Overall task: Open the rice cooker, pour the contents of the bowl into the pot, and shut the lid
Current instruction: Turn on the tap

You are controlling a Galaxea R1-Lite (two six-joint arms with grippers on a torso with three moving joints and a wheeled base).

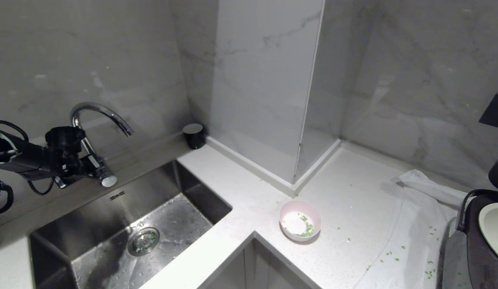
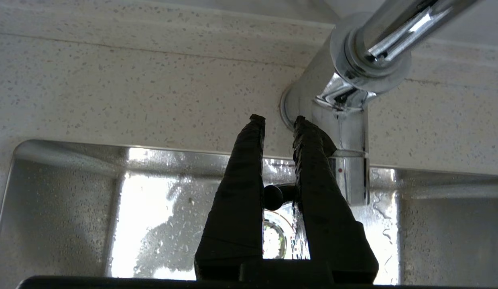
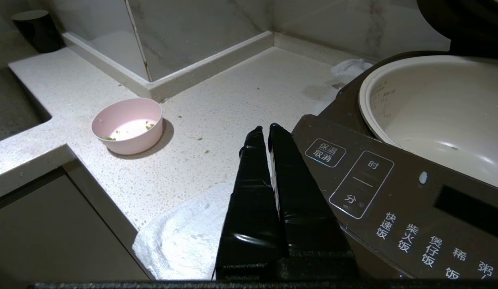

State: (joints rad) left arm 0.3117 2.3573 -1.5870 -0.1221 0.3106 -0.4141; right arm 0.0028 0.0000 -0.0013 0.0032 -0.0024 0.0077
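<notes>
**Lid up, pour largely done, closing left**

Right pincer (image 3: pixel 265 127), fingers together, hovers before the rice cooker (image 3: pixel 393 200), labelled 保温/取消, 时, 分. Its lid stands raised; the pot (image 3: pixel 433 112) is exposed. On the counter (image 1: pixel 353 200), the bowl (image 1: pixel 299 220) keeps few green contents (image 1: pixel 307 230). Left pincer (image 2: pixel 279 118), nearly together, holds the faucet's handle.

Head looks down; wrists sit apart — only the right one shows bowl (image 1: pixel 299 220).
</notes>
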